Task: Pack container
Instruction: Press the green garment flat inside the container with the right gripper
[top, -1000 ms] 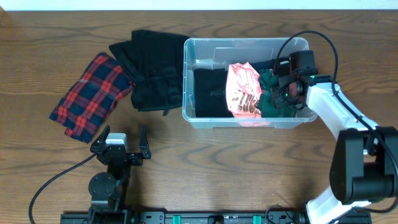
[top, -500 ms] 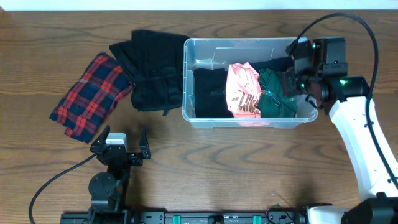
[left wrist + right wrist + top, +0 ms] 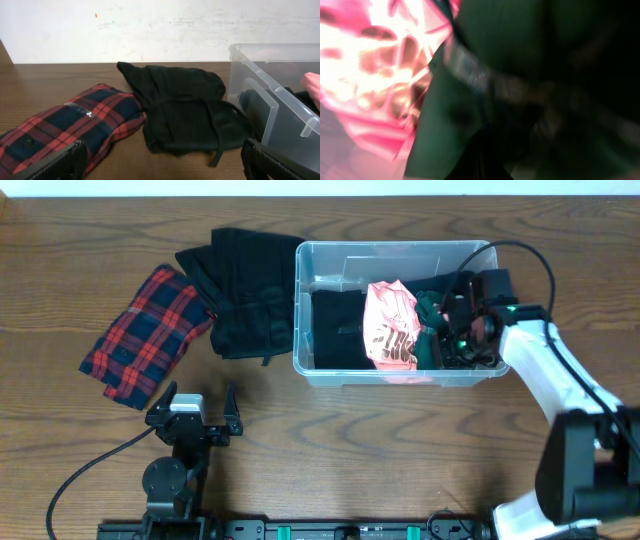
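Observation:
The clear plastic container (image 3: pixel 301 310) stands at the back centre-right of the table. In it lie a black garment (image 3: pixel 335 330), a pink printed garment (image 3: pixel 390 325) and a green garment (image 3: pixel 428 332). My right gripper (image 3: pixel 455 332) is down inside the container's right end, pressed against the green garment. The right wrist view is blurred, filled by green cloth (image 3: pixel 495 75) with pink cloth (image 3: pixel 380 65) at the left, and its jaws do not show clearly. My left gripper (image 3: pixel 195 412) is open and empty near the front left. The container's wall also shows in the left wrist view (image 3: pixel 270 65).
A pile of black clothing (image 3: pixel 245 290) lies on the table just left of the container. A red plaid garment (image 3: pixel 145 330) lies further left. Both show ahead of the left gripper (image 3: pixel 160 162), the plaid (image 3: pixel 75 125) at left and the black pile (image 3: pixel 185 110) in the middle.
My right gripper rose to the container's right rim half a second ago, then came back down into the right end onto the green garment. The left arm has not moved.

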{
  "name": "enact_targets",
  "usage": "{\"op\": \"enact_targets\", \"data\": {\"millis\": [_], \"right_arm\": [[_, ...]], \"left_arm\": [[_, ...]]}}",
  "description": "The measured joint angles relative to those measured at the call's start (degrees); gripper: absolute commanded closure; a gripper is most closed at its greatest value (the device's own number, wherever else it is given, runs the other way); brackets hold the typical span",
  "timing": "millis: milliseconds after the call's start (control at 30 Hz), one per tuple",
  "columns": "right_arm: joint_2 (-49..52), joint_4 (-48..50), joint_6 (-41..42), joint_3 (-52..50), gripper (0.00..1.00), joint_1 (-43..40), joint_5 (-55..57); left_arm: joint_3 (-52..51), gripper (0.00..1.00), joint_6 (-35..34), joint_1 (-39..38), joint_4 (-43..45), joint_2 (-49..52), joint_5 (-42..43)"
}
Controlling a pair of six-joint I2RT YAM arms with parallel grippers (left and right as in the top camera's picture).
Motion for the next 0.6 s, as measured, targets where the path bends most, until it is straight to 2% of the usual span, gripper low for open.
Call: {"op": "enact_targets", "data": {"millis": [200,333,433,600], "right_arm": [[2.3,0.2,0.1,0.3,0.99,0.0,-1.2],[2.0,-3.2,0.2,2.8,0.99,0.0,-0.3],[-0.2,-6.5,0.2,7.7,0.99,0.0,0.3],[-7.3,-3.9,0.2,15.0,0.99,0.0,0.6]], "left_arm": [[0.0,0.02,0.0,0.0,0.0,0.0,0.0],[0.0,0.02,0.0,0.0,0.0,0.0,0.0],[0.0,0.02,0.0,0.0,0.0,0.0,0.0],[0.0,0.02,0.0,0.0,0.0,0.0,0.0]]}}
